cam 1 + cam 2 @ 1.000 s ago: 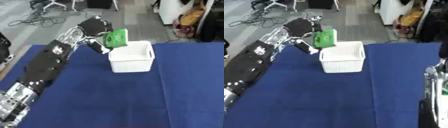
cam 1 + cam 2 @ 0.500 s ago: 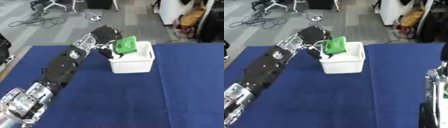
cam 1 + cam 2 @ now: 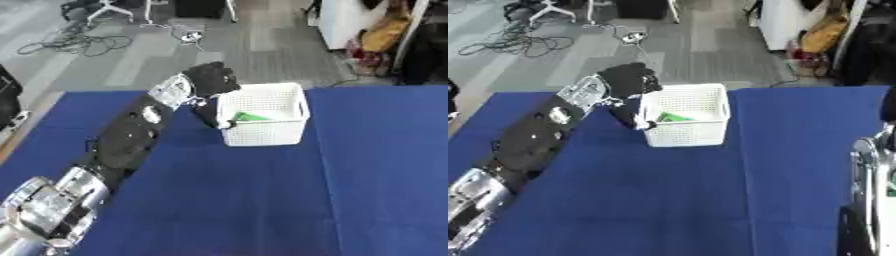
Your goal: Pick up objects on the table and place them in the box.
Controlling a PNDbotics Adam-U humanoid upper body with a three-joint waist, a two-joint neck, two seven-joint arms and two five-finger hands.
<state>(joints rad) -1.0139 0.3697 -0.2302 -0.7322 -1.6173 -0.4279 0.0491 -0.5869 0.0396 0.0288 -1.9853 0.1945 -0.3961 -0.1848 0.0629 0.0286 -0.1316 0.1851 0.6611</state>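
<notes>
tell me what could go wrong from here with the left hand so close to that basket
The left hand sits against the near-left corner of the white basket, with the green object already lying inside. Pulling the arm back carelessly could catch the rim and drag or tip the light basket across the blue table. The green object leans toward the wall next to the hand, so a jolt there might also flip it back out.

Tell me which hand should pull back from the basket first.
Left. The left hand sits at the white basket's near-left rim, with the green item lying inside. The right arm only shows at the lower right edge, far from the basket.
</notes>
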